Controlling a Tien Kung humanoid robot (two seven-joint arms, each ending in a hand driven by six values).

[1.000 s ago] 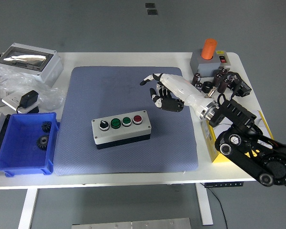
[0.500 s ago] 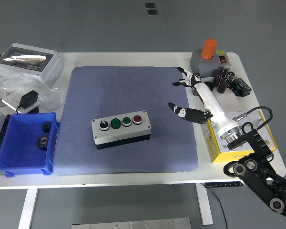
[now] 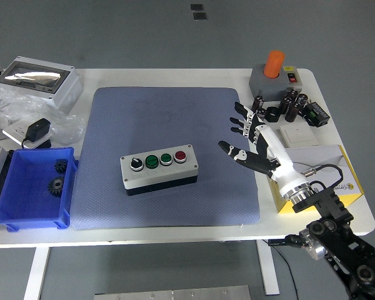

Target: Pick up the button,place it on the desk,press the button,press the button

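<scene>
Right hand (image 3: 256, 140) has pulled back toward the near right since the earlier frames; it was over the mat's upper right, now it sits at the mat's right edge, arm coming in from the lower-right corner. Fingers spread, holding nothing. Button box (image 3: 159, 165) hasn't shifted: still flat on the blue-grey mat (image 3: 169, 112) around the middle, well left of the hand, not touching. Its top row, left to right: black selector, two green buttons, red button (image 3: 180, 156). Mat lies on the white tabletop (image 3: 175, 73). Blue bin (image 3: 32, 187) with two dark gears at the left. Yellow box (image 3: 347, 181) under the right forearm. Grey unit with orange cap (image 3: 274, 63) at the far right corner.
</scene>
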